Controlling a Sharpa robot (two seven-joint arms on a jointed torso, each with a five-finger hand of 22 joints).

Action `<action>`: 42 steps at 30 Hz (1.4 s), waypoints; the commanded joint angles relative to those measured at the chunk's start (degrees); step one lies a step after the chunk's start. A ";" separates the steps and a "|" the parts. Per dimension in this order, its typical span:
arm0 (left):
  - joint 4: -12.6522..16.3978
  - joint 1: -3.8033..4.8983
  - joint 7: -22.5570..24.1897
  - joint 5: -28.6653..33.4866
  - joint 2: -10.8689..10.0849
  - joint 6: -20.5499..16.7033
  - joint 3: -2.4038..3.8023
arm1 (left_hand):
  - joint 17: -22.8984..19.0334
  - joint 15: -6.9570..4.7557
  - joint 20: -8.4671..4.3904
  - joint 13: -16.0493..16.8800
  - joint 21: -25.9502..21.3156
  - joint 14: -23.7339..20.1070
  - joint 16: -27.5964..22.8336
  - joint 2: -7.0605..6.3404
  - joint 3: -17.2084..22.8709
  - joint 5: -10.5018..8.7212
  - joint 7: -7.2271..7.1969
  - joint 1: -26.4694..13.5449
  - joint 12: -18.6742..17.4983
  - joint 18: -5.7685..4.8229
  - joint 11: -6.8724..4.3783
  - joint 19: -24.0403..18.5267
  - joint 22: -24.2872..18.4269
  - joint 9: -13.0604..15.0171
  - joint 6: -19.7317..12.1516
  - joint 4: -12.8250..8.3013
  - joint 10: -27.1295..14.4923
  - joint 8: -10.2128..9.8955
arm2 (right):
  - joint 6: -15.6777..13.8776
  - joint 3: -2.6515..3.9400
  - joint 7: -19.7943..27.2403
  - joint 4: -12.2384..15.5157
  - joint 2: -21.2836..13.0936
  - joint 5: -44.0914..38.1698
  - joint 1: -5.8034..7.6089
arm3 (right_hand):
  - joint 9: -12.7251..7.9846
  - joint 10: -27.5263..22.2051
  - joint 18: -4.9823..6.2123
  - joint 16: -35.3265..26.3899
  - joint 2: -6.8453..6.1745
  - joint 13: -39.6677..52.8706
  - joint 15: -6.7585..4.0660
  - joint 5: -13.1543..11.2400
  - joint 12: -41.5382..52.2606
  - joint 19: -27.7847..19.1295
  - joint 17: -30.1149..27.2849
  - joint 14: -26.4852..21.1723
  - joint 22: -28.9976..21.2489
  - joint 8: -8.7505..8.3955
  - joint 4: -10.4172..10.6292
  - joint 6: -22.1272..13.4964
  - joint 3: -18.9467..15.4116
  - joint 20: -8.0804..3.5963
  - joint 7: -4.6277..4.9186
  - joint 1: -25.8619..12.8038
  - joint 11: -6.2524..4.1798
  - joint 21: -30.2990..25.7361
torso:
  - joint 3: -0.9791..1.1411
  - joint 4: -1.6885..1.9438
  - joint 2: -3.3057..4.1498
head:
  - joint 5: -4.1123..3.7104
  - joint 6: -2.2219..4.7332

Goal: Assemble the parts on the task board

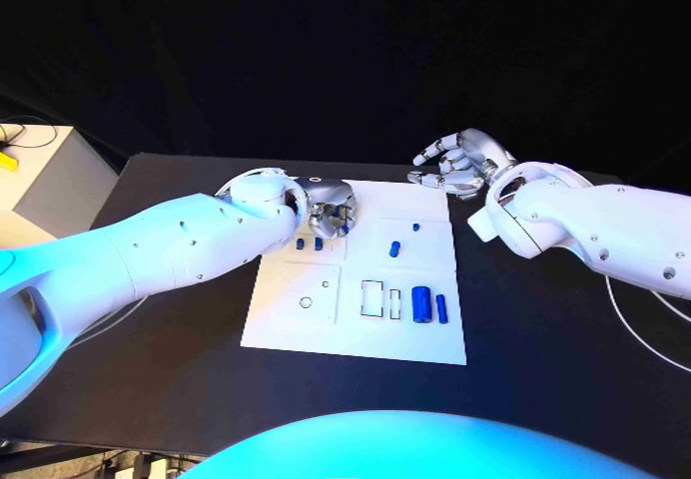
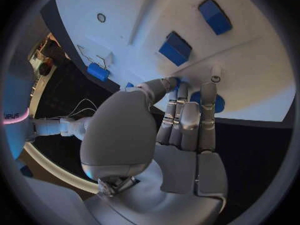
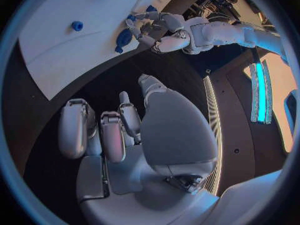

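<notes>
The white task board (image 1: 360,324) lies in the middle of the table. My left hand (image 1: 329,208) is over its far left corner, fingers bent and close together, tips down on the board (image 2: 250,65). Thumb and a finger meet on a small blue part (image 2: 177,81), and a round blue part (image 2: 215,102) lies under the other fingers. Two small blue parts (image 1: 310,242) stand just in front of that hand. My right hand (image 1: 458,165) hovers over the black table beyond the board's far right corner, fingers loosely bent and apart, holding nothing (image 3: 119,130).
A thick blue cylinder (image 1: 420,304) and a thin one (image 1: 442,308) lie on the board's near right, beside white slots (image 1: 373,297). Two small blue pieces (image 1: 394,249), (image 1: 416,227) sit on its right half. A pale box (image 1: 36,160) stands at the far left.
</notes>
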 commanded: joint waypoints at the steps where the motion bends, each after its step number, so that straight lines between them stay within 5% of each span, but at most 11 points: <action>1: 0.12 -0.27 0.56 -0.19 -0.26 -1.22 -0.13 | 0.09 0.04 -0.02 0.00 0.31 0.42 0.39 0.59 0.07 -0.01 0.15 -0.11 -0.44 0.45 0.06 0.45 0.20 0.09 0.45 -0.41 0.50 -0.27 | 0.66 0.02 0.44 0.08 0.02 -0.42 -0.02 | -0.06 -0.20 0.70 -0.28 0.43 0.08 0.10 0.10 -0.28 0.39 9.31 4.37 4.83 -0.08 0.08 -0.38 0.32 0.20 -0.02 0.10 0.15 -0.02 | 0.00 0.01 -0.02 | 0.12 0.14; 7: 2.18 -0.27 1.26 0.84 -1.97 -2.81 0.28 | 0.57 0.05 -0.06 -0.07 0.61 0.76 0.50 0.50 0.13 0.03 0.22 -0.27 -1.09 0.41 0.09 0.65 0.52 0.11 0.55 -0.61 0.86 -0.55 | 0.63 0.02 0.51 0.02 0.03 -0.43 -0.02 | -0.06 -0.20 0.70 -0.28 0.43 0.08 0.10 0.10 -0.28 0.39 9.31 4.37 4.83 -0.08 0.08 -0.38 0.32 0.20 -0.02 0.10 0.15 -0.02 | -0.08 0.03 -0.07 | 0.12 0.54; 17: 8.77 0.22 1.10 3.53 -7.40 -1.96 2.29 | 0.47 0.06 -0.05 -0.08 0.86 0.85 0.49 0.42 0.05 0.02 0.24 -0.50 -1.59 0.33 0.08 0.87 0.84 0.16 0.78 -0.70 1.28 -0.72 | 0.56 0.02 0.49 0.05 -0.30 -0.43 -0.03 | -0.05 -0.12 0.72 -0.28 0.42 0.09 0.09 0.08 -0.23 0.38 9.34 4.38 4.76 -0.01 0.10 -0.26 0.44 0.19 -0.05 0.02 0.13 -0.15 | -0.18 0.37 -0.51 | 0.33 0.70; 23: 11.43 0.79 0.34 4.74 -10.82 -0.88 2.79 | 0.16 0.02 -0.03 -0.04 0.98 0.84 0.43 0.39 -0.09 0.00 0.18 -0.70 -1.96 0.30 0.01 0.93 0.98 0.24 1.09 -0.78 1.74 -0.82 | 0.58 0.02 0.44 0.08 -0.53 -0.43 -0.03 | -0.05 -0.12 0.72 -0.28 0.42 0.09 0.09 0.08 -0.23 0.38 9.34 4.38 4.76 -0.01 0.10 -0.26 0.44 0.19 -0.05 0.02 0.13 -0.15 | -0.22 0.49 -0.61 | 0.60 0.68; 27: 11.81 0.88 -0.10 4.95 -12.30 -0.31 2.87 | 0.06 0.00 -0.03 -0.02 0.99 0.84 0.41 0.37 -0.17 -0.01 0.15 -0.79 -2.09 0.31 -0.02 0.91 0.97 0.27 1.21 -0.79 1.91 -0.85 | 0.62 0.01 0.40 0.05 -0.64 -0.43 -0.04 | -0.05 -0.12 0.72 -0.28 0.42 0.09 0.09 0.08 -0.23 0.38 9.34 4.38 4.76 -0.01 0.10 -0.26 0.44 0.19 -0.05 0.02 0.13 -0.15 | -0.38 0.63 -0.66 | 0.45 0.53; 31: 11.19 0.92 -0.53 4.34 -13.23 0.23 2.88 | -0.13 -0.05 -0.05 0.04 1.05 0.84 0.36 0.38 -0.34 -0.03 0.06 -0.94 -2.30 0.29 -0.10 0.98 1.09 0.35 1.49 -0.82 2.27 -0.88 | 0.64 0.01 0.37 0.02 -0.72 -0.43 -0.09 | -0.05 -0.12 0.72 -0.28 0.42 0.09 0.09 0.08 -0.23 0.38 9.34 4.38 4.76 -0.01 0.10 -0.26 0.44 0.19 -0.05 0.02 0.13 -0.15 | -0.28 0.58 -0.65 | 0.69 0.41; 42: 8.19 0.84 -0.66 2.43 -12.01 -0.10 2.87 | -0.30 -0.08 -0.07 0.08 1.01 0.81 0.32 0.37 -0.44 -0.04 0.02 -1.02 -2.43 0.32 -0.14 0.89 0.97 0.39 1.62 -0.83 2.43 -0.91 | 0.58 0.01 0.38 -0.01 -0.71 -0.43 -0.20 | -0.05 -0.12 0.72 -0.28 0.42 0.09 0.09 0.08 -0.23 0.38 9.34 4.38 4.76 -0.01 0.10 -0.26 0.44 0.19 -0.05 0.02 0.13 -0.15 | -0.21 0.41 -0.50 | 1.05 0.40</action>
